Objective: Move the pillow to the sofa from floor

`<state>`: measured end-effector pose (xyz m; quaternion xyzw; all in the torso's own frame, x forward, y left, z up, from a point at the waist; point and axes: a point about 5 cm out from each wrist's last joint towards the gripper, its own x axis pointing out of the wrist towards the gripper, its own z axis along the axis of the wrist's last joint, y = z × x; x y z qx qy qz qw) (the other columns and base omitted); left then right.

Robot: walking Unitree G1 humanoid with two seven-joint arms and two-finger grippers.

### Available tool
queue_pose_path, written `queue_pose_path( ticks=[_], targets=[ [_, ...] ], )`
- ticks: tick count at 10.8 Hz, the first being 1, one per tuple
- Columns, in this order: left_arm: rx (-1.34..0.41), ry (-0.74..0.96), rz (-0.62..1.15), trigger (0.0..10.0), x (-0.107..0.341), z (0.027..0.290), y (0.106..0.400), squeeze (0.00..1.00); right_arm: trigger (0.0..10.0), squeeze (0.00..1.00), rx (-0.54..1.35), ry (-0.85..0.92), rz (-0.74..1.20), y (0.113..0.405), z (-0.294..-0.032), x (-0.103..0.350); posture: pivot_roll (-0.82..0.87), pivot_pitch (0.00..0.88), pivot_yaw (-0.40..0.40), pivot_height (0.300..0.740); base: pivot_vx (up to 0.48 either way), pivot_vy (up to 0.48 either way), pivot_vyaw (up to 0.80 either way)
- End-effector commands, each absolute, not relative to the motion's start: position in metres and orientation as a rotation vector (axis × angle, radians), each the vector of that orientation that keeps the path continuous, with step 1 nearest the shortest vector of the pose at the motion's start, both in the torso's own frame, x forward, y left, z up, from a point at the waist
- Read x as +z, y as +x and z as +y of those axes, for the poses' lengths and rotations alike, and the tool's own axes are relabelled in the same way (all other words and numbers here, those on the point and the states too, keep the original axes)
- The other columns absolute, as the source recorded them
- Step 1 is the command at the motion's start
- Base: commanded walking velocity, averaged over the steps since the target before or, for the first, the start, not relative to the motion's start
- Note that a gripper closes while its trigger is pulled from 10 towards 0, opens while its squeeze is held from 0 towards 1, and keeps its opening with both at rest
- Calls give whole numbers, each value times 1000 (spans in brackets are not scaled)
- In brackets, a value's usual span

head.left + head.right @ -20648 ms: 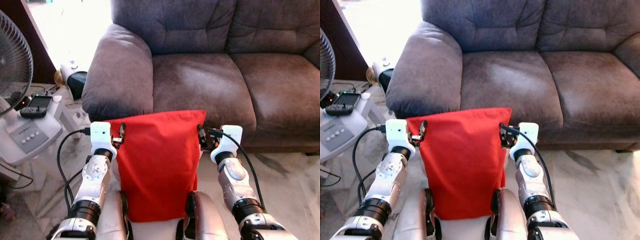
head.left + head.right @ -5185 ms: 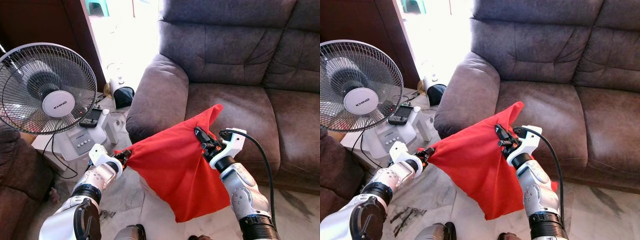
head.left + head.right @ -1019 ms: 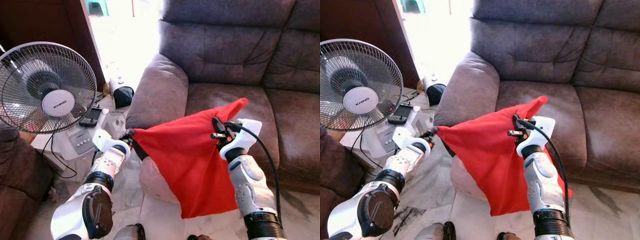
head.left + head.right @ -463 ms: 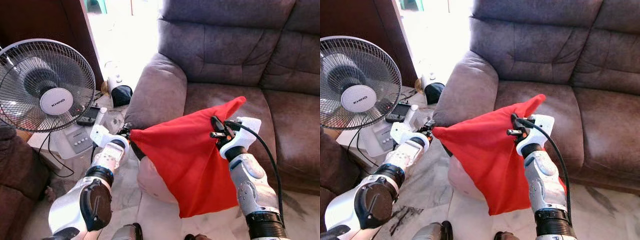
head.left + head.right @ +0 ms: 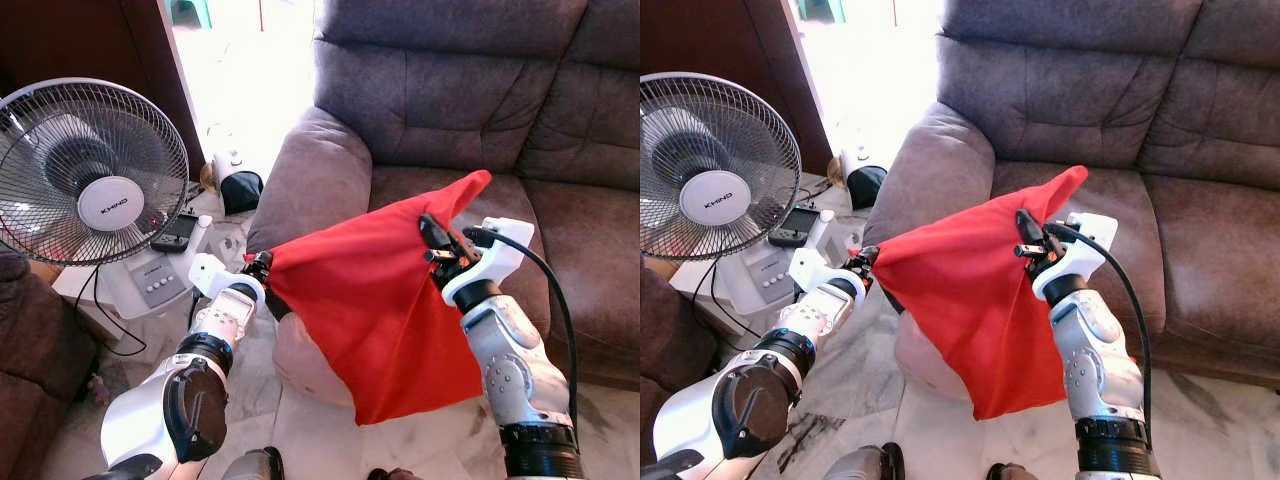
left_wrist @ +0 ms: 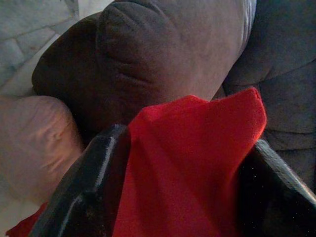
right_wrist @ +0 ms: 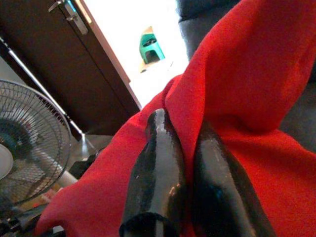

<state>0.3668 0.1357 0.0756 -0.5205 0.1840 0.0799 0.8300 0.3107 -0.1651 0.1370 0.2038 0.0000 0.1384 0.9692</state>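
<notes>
The red pillow [image 5: 380, 300] hangs in the air in front of the brown sofa [image 5: 560, 220], stretched between both grippers. My left gripper [image 5: 262, 268] is shut on its lower left corner, beside the sofa's armrest [image 5: 310, 180]. My right gripper [image 5: 432, 232] is shut on the upper right edge, with one red corner sticking up over the seat. In the right wrist view both black fingers [image 7: 155, 168] pinch the red cloth [image 7: 247, 74]. A pale pink cushion [image 5: 305, 355] lies on the floor under the red cloth, partly hidden by it.
A standing fan [image 5: 95, 175] with a grey base and cables stands at the left on the marble floor. A small black and white appliance [image 5: 240, 185] sits by the armrest. A dark wooden door frame is behind the fan.
My right gripper has risen a lot and carried the pillow's upper edge closer to the sofa seat. The left gripper has stayed by the armrest.
</notes>
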Motion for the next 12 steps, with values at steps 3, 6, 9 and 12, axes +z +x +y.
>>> queue_pose_path(
  ticks=[3,6,9,12],
  targets=[
    [163,-1087,411,10000,75,130,367,0,10000,0,351,407,-154,309,-163,175,-56,85,-36,740,0,0,0],
    [164,-1087,412,10000,75,130,367,0,10000,0,355,412,-149,309,-163,176,-56,85,-36,740,0,0,0],
    [72,-1019,309,10000,88,129,373,0,10000,0,627,435,-92,291,-135,177,-68,89,-37,740,0,0,0],
    [42,-984,305,10000,89,126,373,0,10000,0,637,434,-81,290,-134,175,-64,89,-37,740,0,0,0]
  ],
)
